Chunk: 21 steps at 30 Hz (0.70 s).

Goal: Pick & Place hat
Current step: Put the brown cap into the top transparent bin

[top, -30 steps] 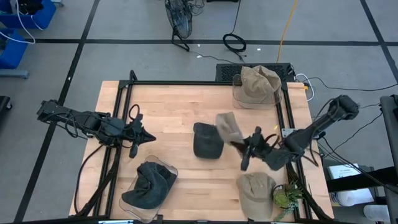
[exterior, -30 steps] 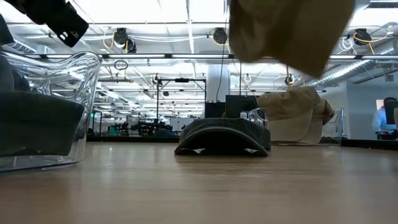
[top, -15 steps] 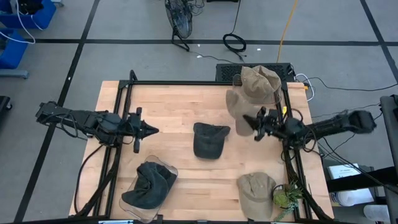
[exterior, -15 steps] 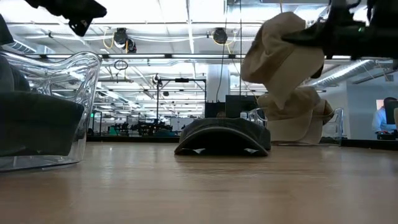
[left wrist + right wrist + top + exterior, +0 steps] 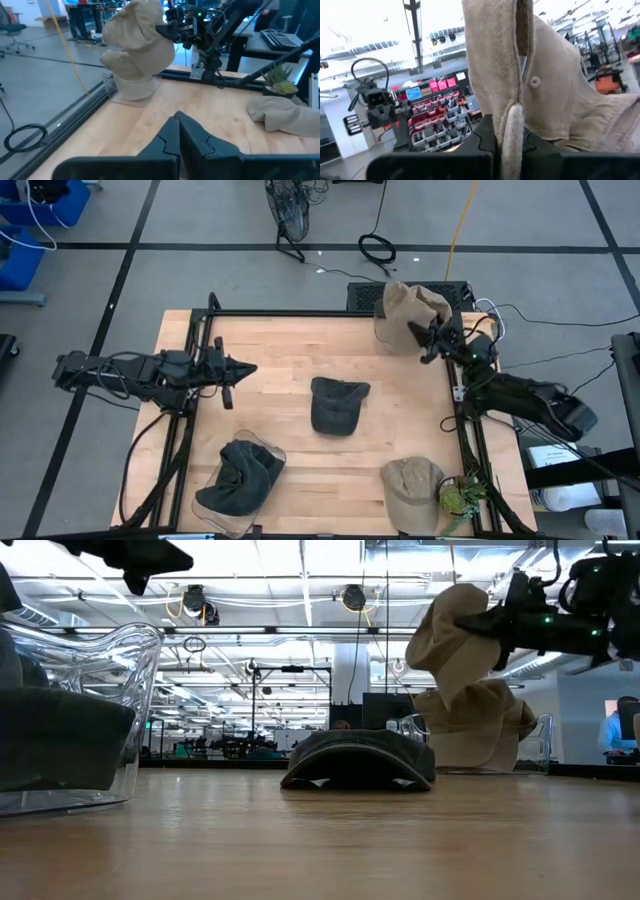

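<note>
A tan hat hangs pinched in the right hand above a clear bin at about one o'clock on the wooden desk, seen from overhead. The hand's dark fingers are pressed together on a fold of the fabric, as the right wrist view shows, where the cloth fills most of the picture and drapes over the fingers. In the low view the held hat dangles just above another tan hat that already sits in the bin.

At the centre of the desk lies a dark hat, brim toward six o'clock; in the low view it rests flat on the wood. A third tan hat lies on the desk at about five o'clock, just beside a small green plant. At seven o'clock a second clear bin holds a crumpled dark hat.

The left hand hovers over the desk at about nine o'clock, holding nothing, its fingers pressed together and pointing toward the centre. The left wrist view looks past those shut fingers across the bare wood to the right arm and the tan hat it carries over the bin.

A person shows at the far right edge of the low view, in the room behind the desk.
</note>
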{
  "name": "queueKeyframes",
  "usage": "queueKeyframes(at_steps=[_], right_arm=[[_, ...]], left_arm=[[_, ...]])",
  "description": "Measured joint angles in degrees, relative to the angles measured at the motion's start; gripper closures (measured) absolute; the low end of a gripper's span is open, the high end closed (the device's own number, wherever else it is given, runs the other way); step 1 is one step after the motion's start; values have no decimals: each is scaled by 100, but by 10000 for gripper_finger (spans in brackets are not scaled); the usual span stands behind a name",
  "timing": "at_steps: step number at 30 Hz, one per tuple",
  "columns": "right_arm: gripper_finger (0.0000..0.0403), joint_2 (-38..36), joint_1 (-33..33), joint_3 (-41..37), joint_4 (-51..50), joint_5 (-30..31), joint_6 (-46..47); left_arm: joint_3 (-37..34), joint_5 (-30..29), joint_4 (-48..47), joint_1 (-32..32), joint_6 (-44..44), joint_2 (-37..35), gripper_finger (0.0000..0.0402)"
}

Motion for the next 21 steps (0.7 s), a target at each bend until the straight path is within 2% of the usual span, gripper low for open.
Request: queueKeyframes(at_steps=[4, 12, 17, 21], right_arm=[[403, 831, -336, 293, 670, -372, 39], [403, 2456, -342, 1146, 1371, -784, -575], [403, 2930, -339, 943, 1670, -756, -1190], [403, 3156, -273, 757, 2036, -319, -1815]], left_arm=[[0, 0, 0, 146, -17, 0, 395], [0, 3, -27, 282, -345, 0, 398], [0, 16, -41, 282, -516, 0, 395], [0, 215, -75, 282, -641, 0, 398]])
